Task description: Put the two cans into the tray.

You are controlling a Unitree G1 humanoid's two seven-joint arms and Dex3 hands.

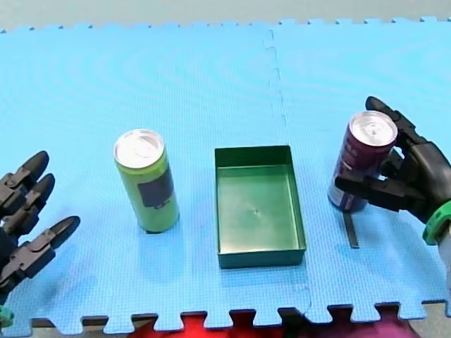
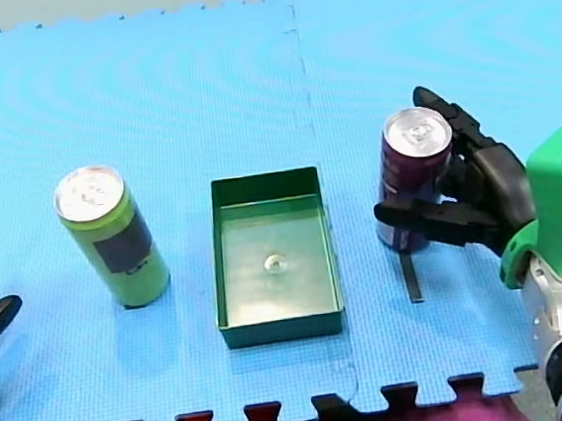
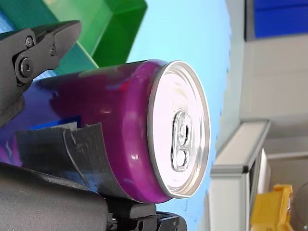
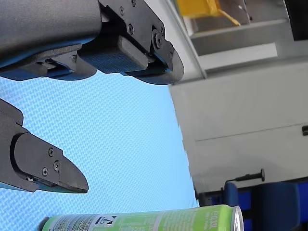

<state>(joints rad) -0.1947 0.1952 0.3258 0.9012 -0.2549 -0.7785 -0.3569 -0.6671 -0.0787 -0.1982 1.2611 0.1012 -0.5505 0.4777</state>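
A purple can (image 1: pixel 352 172) stands upright on the mat to the right of the green tray (image 1: pixel 297 211). My right hand (image 1: pixel 363 146) is shut on it, thumb across the front and fingers behind. The first wrist view shows the same purple can (image 3: pixel 120 125) lying between black fingers (image 3: pixel 43 43), with grey tape on its side. A green can (image 1: pixel 148 183) stands upright left of the tray, untouched. My left hand (image 1: pixel 53 198) is at the lower left edge, holding nothing, well apart from the green can. In the second wrist view the green can (image 4: pixel 144 222) lies beyond black fingers (image 4: pixel 48 168).
Everything sits on a blue foam mat (image 1: pixel 211 84) with a seam running back from the tray. A dark strip (image 1: pixel 350 229) lies on the mat in front of the purple can. The tray is empty, with a small shiny mark on its floor. The mat's toothed front edge (image 1: pixel 225 320) is close.
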